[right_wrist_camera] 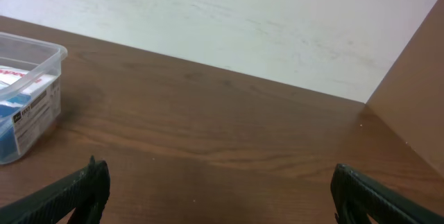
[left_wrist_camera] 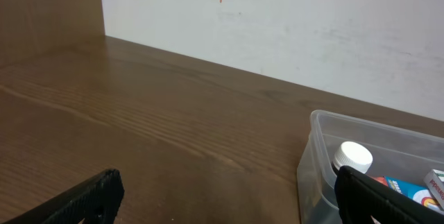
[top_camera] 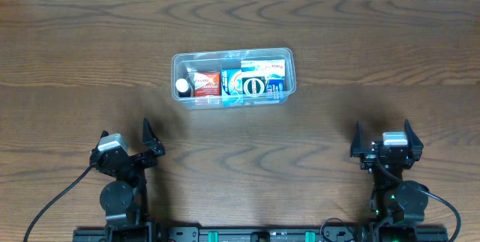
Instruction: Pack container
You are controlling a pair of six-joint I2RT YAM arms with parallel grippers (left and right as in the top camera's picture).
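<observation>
The clear plastic container stands on the wooden table, a little beyond the middle. Inside it lie a red packet, blue and white packets and a small white-capped bottle. My left gripper rests near the front left, open and empty, well short of the tub. My right gripper sits at the front right, also open with nothing between its fingers. In the left wrist view the container shows at the right with the white cap inside. The right wrist view catches the container's corner at far left.
A pale wall runs along the table's far edge. A wooden side panel rises at the right and another at the left. Cables trail from both grippers toward the table's front edge.
</observation>
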